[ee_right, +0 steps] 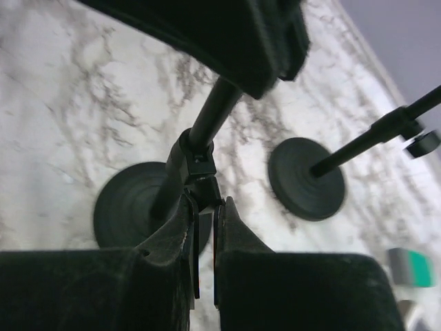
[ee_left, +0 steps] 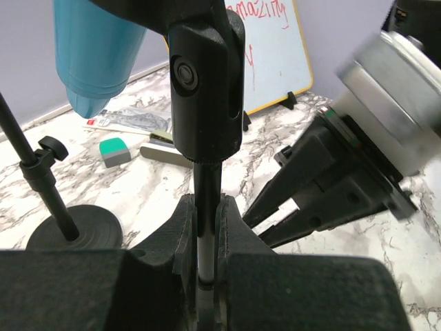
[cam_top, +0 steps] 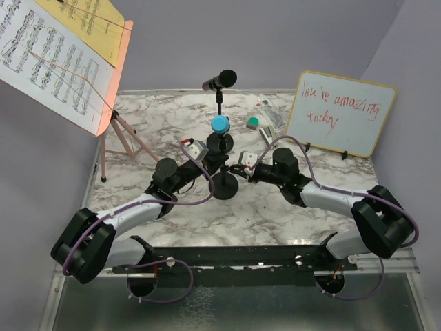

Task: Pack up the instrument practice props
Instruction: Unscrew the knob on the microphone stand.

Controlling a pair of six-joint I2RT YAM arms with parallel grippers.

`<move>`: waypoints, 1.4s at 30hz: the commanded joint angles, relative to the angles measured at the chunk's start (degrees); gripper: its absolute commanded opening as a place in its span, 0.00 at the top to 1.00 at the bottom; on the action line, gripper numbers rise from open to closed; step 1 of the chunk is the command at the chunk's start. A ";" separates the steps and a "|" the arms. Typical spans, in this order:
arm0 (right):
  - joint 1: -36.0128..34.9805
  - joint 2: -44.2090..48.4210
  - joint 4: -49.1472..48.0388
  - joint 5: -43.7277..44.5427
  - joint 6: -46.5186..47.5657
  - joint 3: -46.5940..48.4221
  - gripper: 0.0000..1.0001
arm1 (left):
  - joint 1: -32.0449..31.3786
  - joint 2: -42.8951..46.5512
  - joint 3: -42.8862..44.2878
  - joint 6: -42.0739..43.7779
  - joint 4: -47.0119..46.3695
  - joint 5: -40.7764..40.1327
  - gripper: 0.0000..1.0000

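The near mic pole (cam_top: 222, 157) stands on its round base (cam_top: 226, 187) and carries the blue microphone (cam_top: 220, 125). My left gripper (cam_top: 216, 163) is shut on this pole; in the left wrist view (ee_left: 207, 207) the jaws pinch the thin rod (ee_left: 207, 181) below the black mic clip (ee_left: 205, 83), with the blue microphone (ee_left: 96, 55) above left. My right gripper (cam_top: 235, 169) is shut on the pole's black clamp knob (ee_right: 201, 169) from the right, above the base (ee_right: 131, 210). The far pole (cam_top: 220, 103) holds the black microphone (cam_top: 219, 80). The pink music rack (cam_top: 114, 89) holds sheet-music pages (cam_top: 48, 52) at back left.
The wood-framed whiteboard (cam_top: 341, 114) stands at the back right. A green eraser (cam_top: 253, 123) and a stapler (cam_top: 270, 114) lie behind the poles. The far pole's base (ee_right: 306, 178) sits close to the near one. The rack's tripod legs (cam_top: 120, 146) stand at the left.
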State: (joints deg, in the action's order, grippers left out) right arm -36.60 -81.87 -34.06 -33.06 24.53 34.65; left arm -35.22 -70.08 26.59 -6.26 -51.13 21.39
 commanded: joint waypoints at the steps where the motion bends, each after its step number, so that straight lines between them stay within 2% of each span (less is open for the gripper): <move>1: -4.25 -0.10 6.80 13.29 27.67 -0.44 1.00 | -0.64 -1.28 0.57 -0.27 3.58 0.99 1.00; 7: -6.39 2.84 5.02 21.91 41.71 -2.73 0.99 | -0.47 -1.04 0.47 0.06 4.42 0.43 1.00; 13: -8.09 4.01 4.32 26.06 47.10 -4.32 0.99 | 0.05 -1.21 0.62 -0.06 5.31 -0.38 1.00; 16: -8.22 4.97 4.11 26.18 44.19 -4.27 0.88 | 0.24 -1.18 0.65 0.14 5.64 -0.47 1.00; 18: -8.23 6.42 6.95 25.32 37.68 -2.79 0.79 | 0.41 -1.03 0.59 0.52 5.86 -0.31 1.00; 23: -6.49 9.76 10.68 22.07 9.80 0.31 0.56 | 0.69 -0.56 0.39 1.44 6.20 0.47 1.00; 25: -5.17 11.00 10.30 19.98 -3.50 0.45 0.49 | 0.73 -0.56 0.44 1.59 6.22 0.75 1.00; 30: -3.22 12.51 8.52 21.50 -26.30 0.36 0.35 | 0.77 -1.17 0.81 1.51 6.31 1.20 1.00; 34: -1.75 11.59 9.80 24.36 -44.60 2.21 0.29 | 0.77 -1.47 1.08 1.41 6.39 1.40 1.00; 42: -1.07 7.52 19.64 31.58 -75.76 7.03 0.29 | 0.77 -1.08 1.04 1.36 6.40 1.40 1.00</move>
State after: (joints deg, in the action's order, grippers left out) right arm -37.87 -72.12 -21.80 -6.50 -29.69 38.85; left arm -34.61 -70.35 27.53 -5.91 -49.67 20.62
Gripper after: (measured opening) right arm 0.712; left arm 0.104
